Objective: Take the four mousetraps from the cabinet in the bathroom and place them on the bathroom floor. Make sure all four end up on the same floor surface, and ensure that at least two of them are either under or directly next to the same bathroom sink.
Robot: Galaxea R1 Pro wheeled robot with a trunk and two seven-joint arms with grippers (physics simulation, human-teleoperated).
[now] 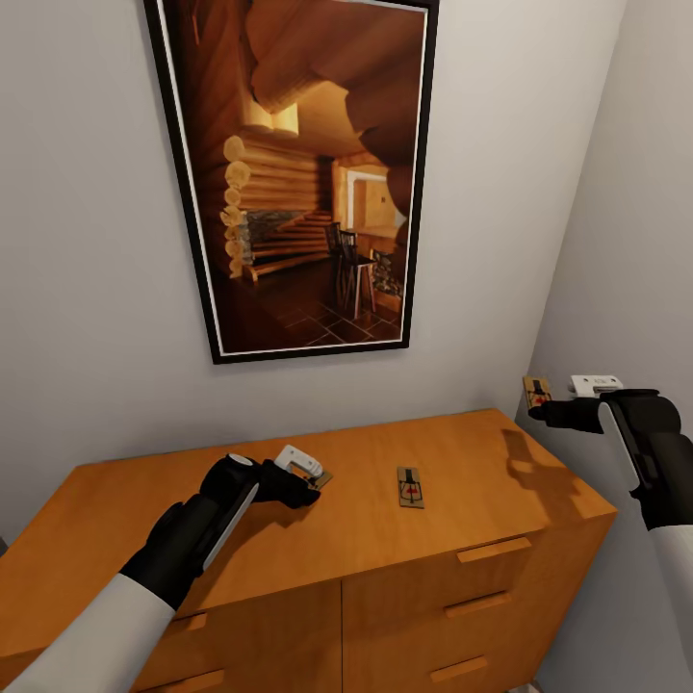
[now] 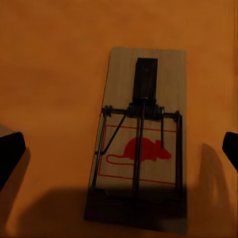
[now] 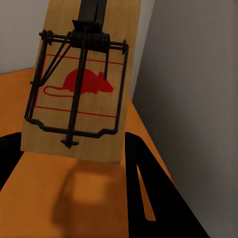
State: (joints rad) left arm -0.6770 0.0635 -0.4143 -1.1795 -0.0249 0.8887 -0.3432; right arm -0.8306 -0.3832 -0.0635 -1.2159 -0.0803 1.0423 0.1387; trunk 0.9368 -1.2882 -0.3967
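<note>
White-sleeved and bent at the elbow, the left arm reaches forward and low over the orange-brown wooden cabinet (image 1: pixel 385 539), its top serving as a counter, and its left gripper (image 1: pixel 306 481) hovers just above that surface with its two fingers spread wide on either side of a small flat wooden mousetrap with a red mouse print and dark wire spring (image 2: pixel 141 141), which lies flat between them, untouched. Farther along the same top, near the middle, a second flat wooden mousetrap (image 1: pixel 411 487) lies alone, well apart from either gripper. Out past the cabinet's far right corner, the right arm stretches toward the grey side wall (image 1: pixel 626 241), and the right gripper (image 1: pixel 541 409) pinches a third red-printed wooden mousetrap (image 3: pixel 82 79) by its lower edge, lifted in the air and standing on end. Behind the cabinet, a tall black-framed picture of a log-cabin interior (image 1: pixel 308 173) hangs on the pale back wall.
</note>
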